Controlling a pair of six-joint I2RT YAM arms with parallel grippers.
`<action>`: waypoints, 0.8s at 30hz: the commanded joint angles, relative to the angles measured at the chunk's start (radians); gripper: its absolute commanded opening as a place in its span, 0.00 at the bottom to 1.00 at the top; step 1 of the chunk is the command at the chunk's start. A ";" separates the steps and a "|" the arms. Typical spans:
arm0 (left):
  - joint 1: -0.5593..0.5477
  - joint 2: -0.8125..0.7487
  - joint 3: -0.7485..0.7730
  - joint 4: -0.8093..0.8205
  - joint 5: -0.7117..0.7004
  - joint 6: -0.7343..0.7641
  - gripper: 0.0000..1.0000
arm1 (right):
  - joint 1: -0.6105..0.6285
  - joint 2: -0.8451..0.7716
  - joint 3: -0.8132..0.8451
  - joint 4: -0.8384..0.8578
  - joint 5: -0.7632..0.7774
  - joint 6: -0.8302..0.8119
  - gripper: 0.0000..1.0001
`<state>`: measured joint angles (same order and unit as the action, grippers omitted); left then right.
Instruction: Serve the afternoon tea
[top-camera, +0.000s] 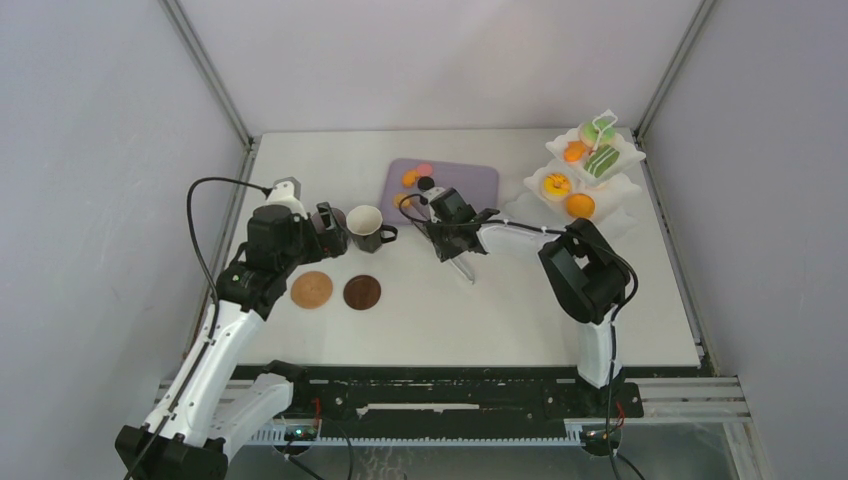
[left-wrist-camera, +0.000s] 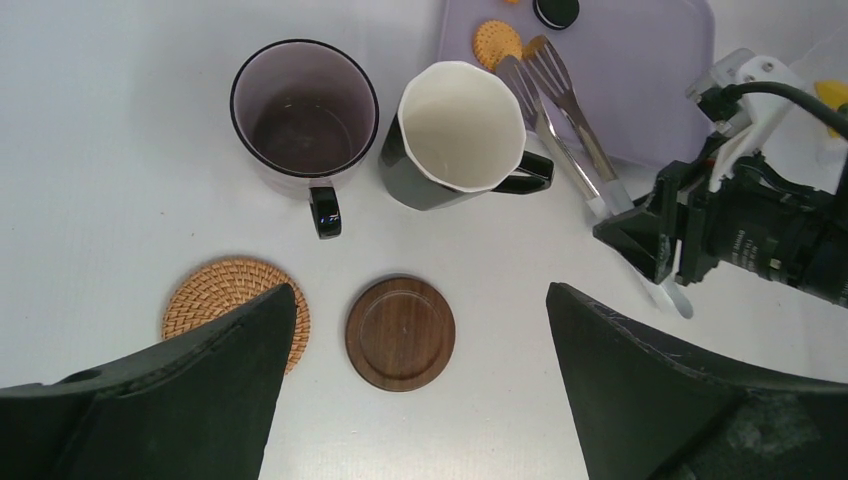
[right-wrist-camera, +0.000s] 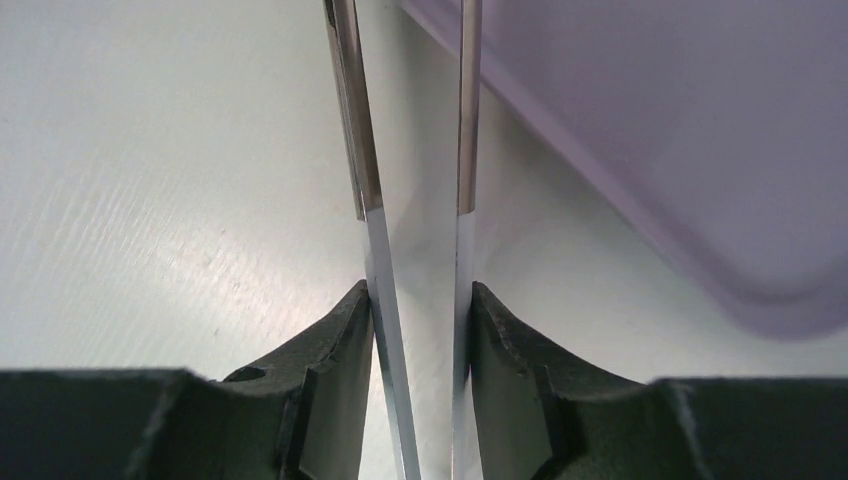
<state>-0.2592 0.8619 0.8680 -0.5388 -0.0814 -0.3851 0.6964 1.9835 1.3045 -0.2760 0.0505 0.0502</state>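
The mauve mug (left-wrist-camera: 303, 118) and the dark mug with white inside (left-wrist-camera: 460, 135) stand side by side, the mauve one's handle towards me, the dark one's to the right. In front of them lie a wicker coaster (left-wrist-camera: 235, 305) and a dark wooden coaster (left-wrist-camera: 400, 332). My left gripper (left-wrist-camera: 420, 295) is open and empty above the coasters. In the top view it (top-camera: 330, 230) hovers left of the dark mug (top-camera: 367, 228) and hides the mauve mug. My right gripper (right-wrist-camera: 420, 300) is shut on the tongs (right-wrist-camera: 378, 250) beside the lilac tray (right-wrist-camera: 650, 120). The white three-tier stand (top-camera: 618, 212) holds doughnuts (top-camera: 580, 205) at the back right.
The lilac tray (top-camera: 470, 180) at the back centre holds several small treats, among them an orange one (top-camera: 409, 178) and a black one (top-camera: 427, 183). The tongs' tips (left-wrist-camera: 540, 70) rest at the tray's near corner. Frame posts stand at the back corners.
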 joint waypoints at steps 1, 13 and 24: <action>0.007 -0.022 0.075 0.015 -0.023 -0.008 1.00 | 0.004 -0.124 0.054 -0.079 -0.010 0.059 0.44; 0.007 -0.045 0.066 0.011 -0.020 -0.011 1.00 | 0.015 -0.080 0.281 -0.376 0.045 0.123 0.45; 0.006 -0.062 0.057 0.005 -0.028 -0.009 1.00 | 0.015 0.003 0.407 -0.422 0.011 0.104 0.48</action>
<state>-0.2584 0.8158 0.8680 -0.5434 -0.0990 -0.3920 0.7074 1.9545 1.6375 -0.6827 0.0731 0.1474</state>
